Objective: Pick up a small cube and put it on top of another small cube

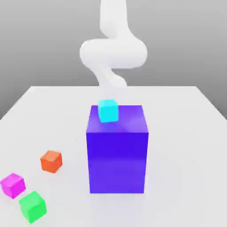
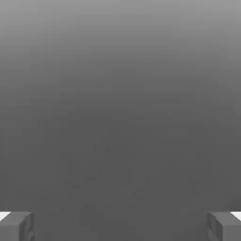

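grey fingers of the claw (image 2: 121, 226) stand wide apart in the hand view, one near each lower corner. state: released, with only smooth grey shading between the two fingers.

arm pose, exterior view: the white arm (image 1: 113, 53) drops from the top edge, a little left of or about at centre. a thick, rounded section lies crosswise; below it a narrower part slants down and toward the exterior view's right, fading into the pale background above the big blue block (image 1: 117, 162).

the block stands upright on the white table (image 1: 181, 155). on its top face, toward the exterior view's left, sits the cyan cube (image 1: 108, 111).

task cube: the magenta cube (image 1: 13, 185) lies on the table at the exterior view's left edge, well apart from the block. the green cube (image 1: 33, 207) is just beside it, closer to the camera. the orange-red cube (image 1: 51, 161) lies farther back, between the magenta cube and the block in left-right order.
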You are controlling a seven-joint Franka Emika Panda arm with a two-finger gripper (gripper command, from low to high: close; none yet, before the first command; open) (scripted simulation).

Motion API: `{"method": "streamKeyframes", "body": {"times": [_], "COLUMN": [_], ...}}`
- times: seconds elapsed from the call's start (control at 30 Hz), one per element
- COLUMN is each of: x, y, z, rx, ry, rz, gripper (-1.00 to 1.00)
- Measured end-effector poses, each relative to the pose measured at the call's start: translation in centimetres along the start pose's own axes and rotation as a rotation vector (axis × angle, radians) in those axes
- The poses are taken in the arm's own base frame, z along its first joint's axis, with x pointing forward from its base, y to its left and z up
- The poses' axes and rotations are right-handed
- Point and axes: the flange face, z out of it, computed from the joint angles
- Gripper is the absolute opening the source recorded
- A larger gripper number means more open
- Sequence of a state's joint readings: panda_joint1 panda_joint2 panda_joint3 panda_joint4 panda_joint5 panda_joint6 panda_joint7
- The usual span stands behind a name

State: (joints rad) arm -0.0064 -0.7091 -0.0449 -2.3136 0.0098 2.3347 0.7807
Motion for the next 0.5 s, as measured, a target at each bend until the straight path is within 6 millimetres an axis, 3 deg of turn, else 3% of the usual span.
{"method": "streamKeyframes", "body": {"times": [0.23,0.5], "x": [3.8,4.6], "y": [7.4,19.8], "z": [13.3,25.4], "rx": [-0.148,-0.329], "ry": [-0.121,-0.226], "rz": [0.119,0.267], "gripper": [0.00,0.00]}}
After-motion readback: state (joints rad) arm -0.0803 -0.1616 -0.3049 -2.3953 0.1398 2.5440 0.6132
